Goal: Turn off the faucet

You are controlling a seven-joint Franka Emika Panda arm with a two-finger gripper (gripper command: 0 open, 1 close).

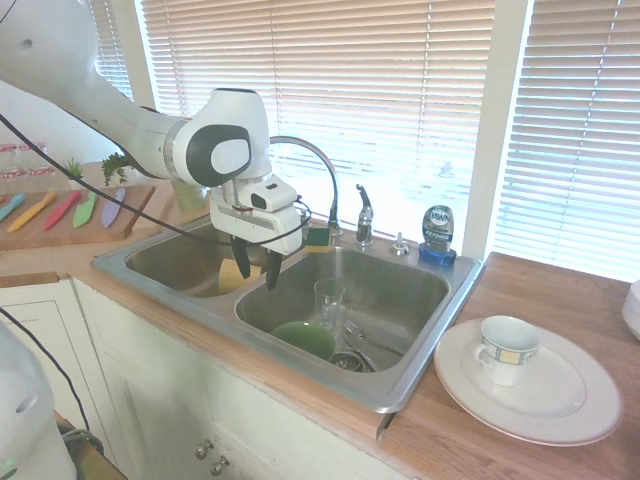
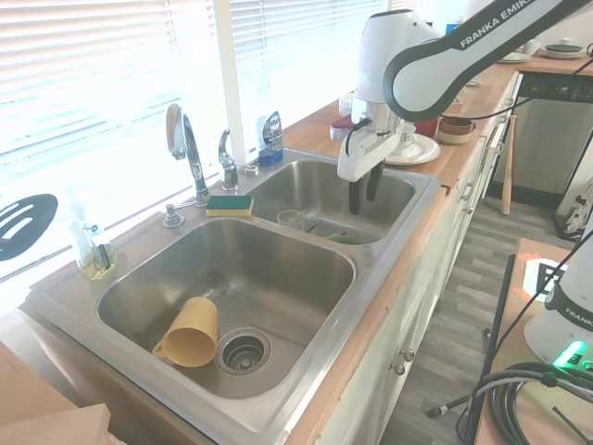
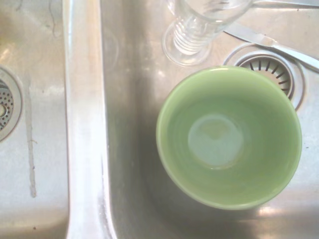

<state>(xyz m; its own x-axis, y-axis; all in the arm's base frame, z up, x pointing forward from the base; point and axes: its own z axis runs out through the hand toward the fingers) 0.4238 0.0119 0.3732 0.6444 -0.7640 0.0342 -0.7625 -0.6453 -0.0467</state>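
Hovering my gripper [image 1: 256,273] mid-frame, fingers parted, empty; faucet [image 1: 363,215] lever sitting further right (approaching squarely, pressing lever down gently).

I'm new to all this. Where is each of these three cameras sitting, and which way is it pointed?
First exterior view: in front of the counter, facing the window blinds; the arm enters from the left, its open hand hanging over the sink, the faucet behind.
Second exterior view: at the sink's other end, looking along the counter; the arm enters from the right, hand above the far basin.
Wrist view: on the arm, looking straight down into that basin; no arm shows.
Shared: the green bowl and clear glass also show in both exterior views.
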